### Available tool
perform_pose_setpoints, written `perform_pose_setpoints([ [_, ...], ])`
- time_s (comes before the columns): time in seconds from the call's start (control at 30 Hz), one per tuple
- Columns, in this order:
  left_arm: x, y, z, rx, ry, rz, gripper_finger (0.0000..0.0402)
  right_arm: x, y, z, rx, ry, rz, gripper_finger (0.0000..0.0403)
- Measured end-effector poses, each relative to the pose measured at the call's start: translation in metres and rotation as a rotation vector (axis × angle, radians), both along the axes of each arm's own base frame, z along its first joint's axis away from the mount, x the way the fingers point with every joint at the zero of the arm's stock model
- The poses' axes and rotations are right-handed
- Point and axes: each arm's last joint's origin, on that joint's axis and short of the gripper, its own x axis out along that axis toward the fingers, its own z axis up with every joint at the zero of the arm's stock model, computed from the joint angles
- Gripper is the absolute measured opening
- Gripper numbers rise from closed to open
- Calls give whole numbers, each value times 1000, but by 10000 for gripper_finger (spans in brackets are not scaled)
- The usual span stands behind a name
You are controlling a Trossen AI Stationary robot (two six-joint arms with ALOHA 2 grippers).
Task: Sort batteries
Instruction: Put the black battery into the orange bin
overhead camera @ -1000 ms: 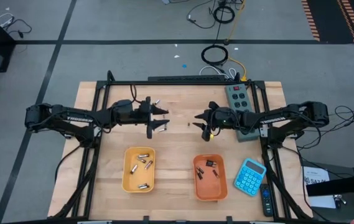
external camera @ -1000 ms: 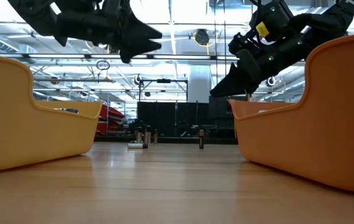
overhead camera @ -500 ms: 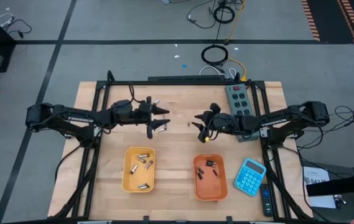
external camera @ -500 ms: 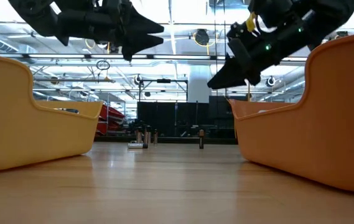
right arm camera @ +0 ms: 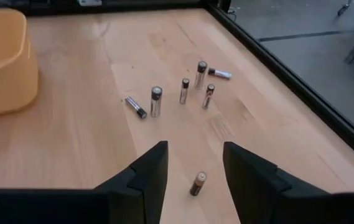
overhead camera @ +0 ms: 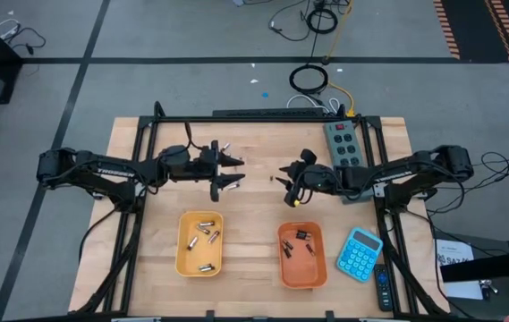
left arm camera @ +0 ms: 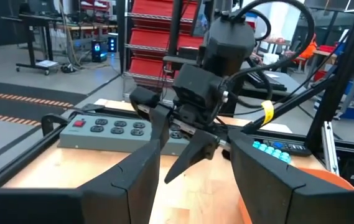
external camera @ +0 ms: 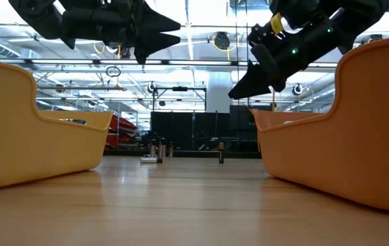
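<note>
two end effectors face each other above the counter (overhead camera: 254, 215). our left end effector (overhead camera: 233, 170) hangs wide open with nothing in it, and our right end effector (right arm camera: 192, 163) is also spread and empty, above a lone battery (right arm camera: 198, 183). six loose batteries (right arm camera: 178, 91) lie or stand near the counter's far edge. we see silvery batteries (overhead camera: 202, 234) in the yellow tray (overhead camera: 182, 255) and dark batteries (overhead camera: 305, 241) in the orange tray (overhead camera: 287, 268).

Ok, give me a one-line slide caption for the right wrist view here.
Right end effector, fingers open, poised above a lone upright battery on the wooden table, six more batteries beyond.
</note>
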Motion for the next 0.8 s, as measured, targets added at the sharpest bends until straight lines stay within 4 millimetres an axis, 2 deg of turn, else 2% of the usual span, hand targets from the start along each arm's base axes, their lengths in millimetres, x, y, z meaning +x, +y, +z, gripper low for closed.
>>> perform_pose_setpoints([
  [0.17,0,-2,0,-24,-2,-3,205,6,-4,-10,-32,32,30,146],
  [0.43,2,-16,-2,-40,17,-24,205,10,-28,-15,-14,20,103,146],
  [0.67,1,-23,-12,-73,120,28,205,14,-47,-27,-5,28,157,146],
  [0.8,0,-39,-18,-95,188,9,205,11,-57,-29,6,20,187,146],
])
